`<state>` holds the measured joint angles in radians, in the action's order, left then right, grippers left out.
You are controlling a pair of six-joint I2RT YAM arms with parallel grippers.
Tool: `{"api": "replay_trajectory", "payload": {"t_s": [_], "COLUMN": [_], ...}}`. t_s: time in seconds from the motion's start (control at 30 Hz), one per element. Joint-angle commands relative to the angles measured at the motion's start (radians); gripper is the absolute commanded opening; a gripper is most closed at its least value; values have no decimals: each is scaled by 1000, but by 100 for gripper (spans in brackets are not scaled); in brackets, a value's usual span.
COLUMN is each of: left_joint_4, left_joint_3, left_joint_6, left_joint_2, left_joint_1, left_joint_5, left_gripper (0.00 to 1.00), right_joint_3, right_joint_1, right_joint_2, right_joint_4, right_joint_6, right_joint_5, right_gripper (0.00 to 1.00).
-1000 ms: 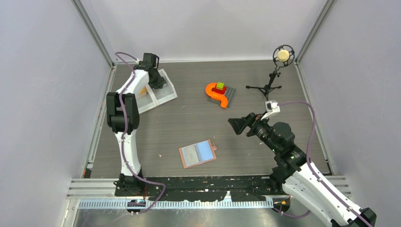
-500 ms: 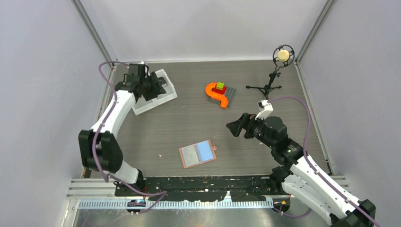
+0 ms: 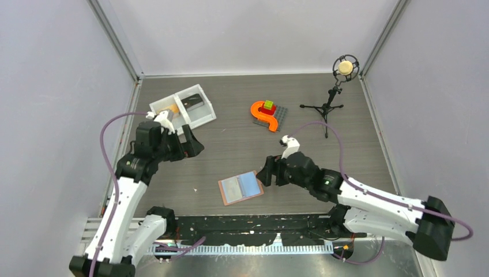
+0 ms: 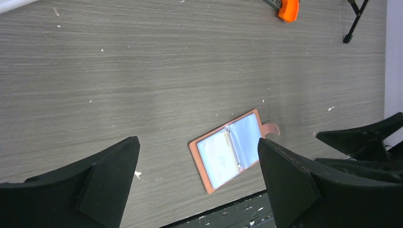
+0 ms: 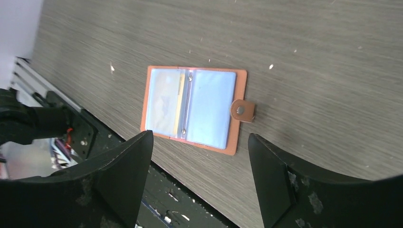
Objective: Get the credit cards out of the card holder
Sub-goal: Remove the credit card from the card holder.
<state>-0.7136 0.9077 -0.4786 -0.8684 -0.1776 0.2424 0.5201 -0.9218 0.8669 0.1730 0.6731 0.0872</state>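
The card holder [image 3: 241, 187] lies spread open near the table's front edge, salmon-brown rim up, its tab [image 5: 242, 110] pointing right. Its right pocket [image 5: 210, 108] is plain light blue. The left pocket [image 5: 164, 100] looks greyer, with a pale sheet and a yellowish edge inside. One dark credit card [image 3: 194, 101] lies in the white tray's right compartment. My left gripper [image 3: 193, 147] hangs open up-left of the holder [image 4: 230, 152], holding nothing. My right gripper [image 3: 266, 172] is open just right of the holder, its fingers [image 5: 280, 180] framing the near edge.
The white tray [image 3: 203, 119] stands at the back left, something orange in its left compartment [image 3: 169, 109]. An orange toy on a grey plate [image 3: 266, 114] sits mid-back. A microphone stand [image 3: 327, 107] is at the back right. A black rail [image 3: 248, 222] borders the front edge.
My left arm swung back from the tray toward the table's middle and its gripper opened. The dark card now shows in the tray. My right arm reached down-left to the holder.
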Motion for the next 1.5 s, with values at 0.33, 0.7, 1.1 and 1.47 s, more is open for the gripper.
{"api": "replay_trajectory", "payload": {"t_s": [0.33,0.7,1.1,1.47], "left_joint_4": [-217,-219,-218,-216], "left_joint_3": [-33,-45,-49,-52], "left_joint_6": [127,114,109,108], "left_joint_2": [214,299,313,317], "left_joint_1": [1,2,3,3], "left_joint_5": [-199,-275,-289,-289], "left_gripper": [100,100,99,100], "right_joint_3": [366,622,643,631], "right_joint_1": [-320,-383,-395,-404], "right_joint_2": [531,846,973,977], "right_joint_4": [14,128,147,153], "right_joint_6": [70,30,19,16], "right_joint_5": [309,325,343,368], "right_gripper": [67,63,64,43]}}
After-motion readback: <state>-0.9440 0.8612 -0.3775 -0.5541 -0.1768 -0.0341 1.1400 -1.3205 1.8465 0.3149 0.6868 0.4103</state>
